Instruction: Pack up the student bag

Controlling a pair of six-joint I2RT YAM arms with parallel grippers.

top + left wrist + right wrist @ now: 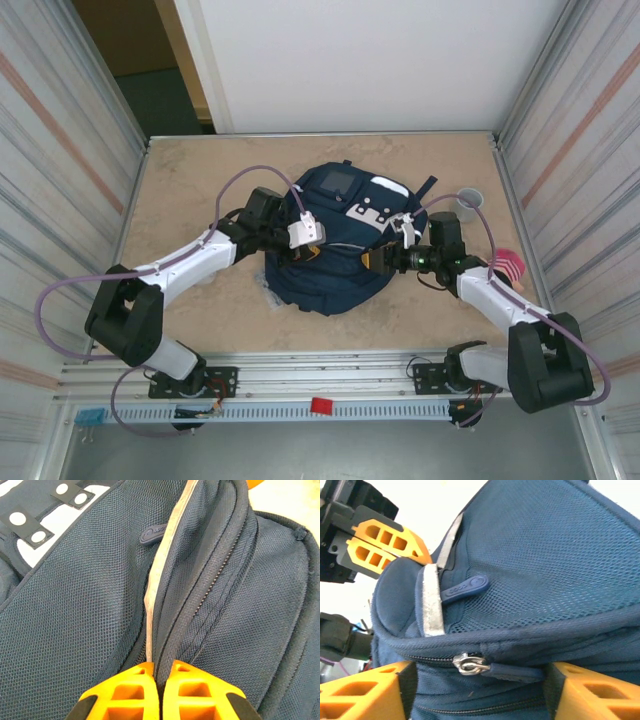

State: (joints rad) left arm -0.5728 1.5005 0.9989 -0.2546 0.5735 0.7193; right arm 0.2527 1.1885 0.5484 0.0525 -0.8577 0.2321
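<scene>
The student bag (pixel 335 285), navy with white patches and a small grey window, lies in the middle of the table. My left gripper (pixel 311 251) rests on its left side and is shut on a fold of the bag fabric beside a zip seam and a white reflective stripe (pixel 160 575). My right gripper (pixel 369 262) is at the bag's right side and stands open. Its orange fingers (pixel 375 690) are wide apart on either side of a metal zip slider (pixel 467 664) and its navy pull tab (pixel 517 672). The tab's end reaches close to the right-hand finger. The left gripper (pixel 422 555) also appears at the upper left of the right wrist view.
A small grey cup (pixel 470 203) stands at the back right of the table. A red-and-white thing (pixel 510 266) lies by the right curtain, beside the right arm. Pale striped curtains close in both sides. A red piece (pixel 320 405) sits on the front rail.
</scene>
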